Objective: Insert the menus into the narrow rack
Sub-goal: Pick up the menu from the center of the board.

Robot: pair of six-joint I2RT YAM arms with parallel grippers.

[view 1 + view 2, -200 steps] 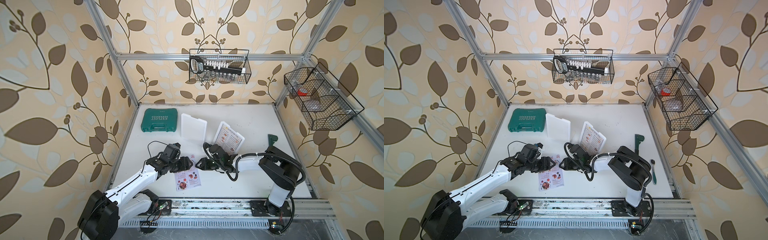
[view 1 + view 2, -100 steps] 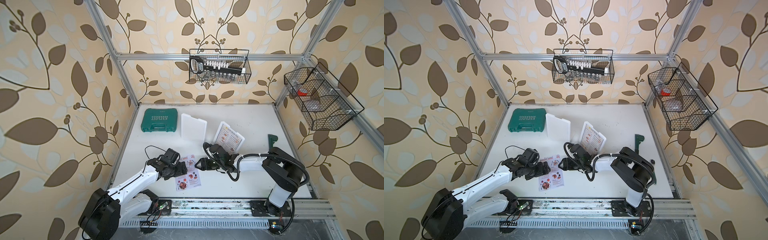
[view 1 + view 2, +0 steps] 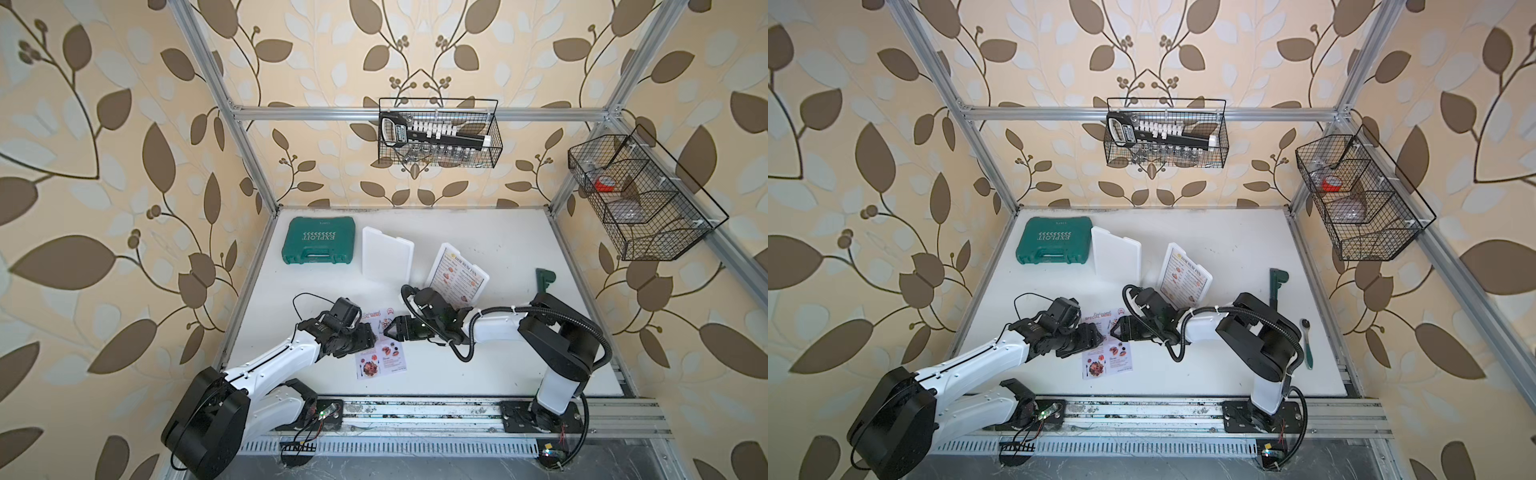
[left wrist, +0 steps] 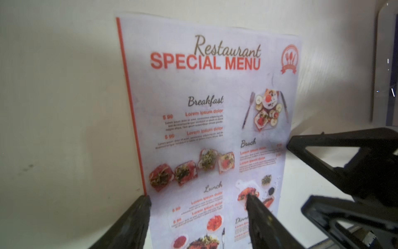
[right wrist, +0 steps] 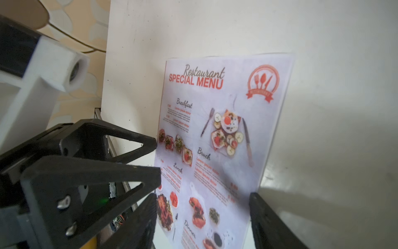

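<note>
Left gripper (image 3: 372, 335) has drawn back a little, and it and the right gripper (image 3: 387, 331) hang open-jawed over the Special Menu (image 3: 381, 354) flat on the table (image 3: 519, 249); pickup, I reckon, next needs an edge lifted.

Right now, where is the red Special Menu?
In both top views, the Special Menu lies flat on the table, between the left pincer and the right pincer.

My white-pink printed Special Menu sheet (image 4: 211, 129) is looking like smooth, slightly glossy laminated paper, the white tabletop (image 4: 64, 107) is showing up softly glossy, and the black fingers (image 4: 133, 222) of my left gripper (image 4: 198, 197) are looking like grainy matt plastic.
</note>
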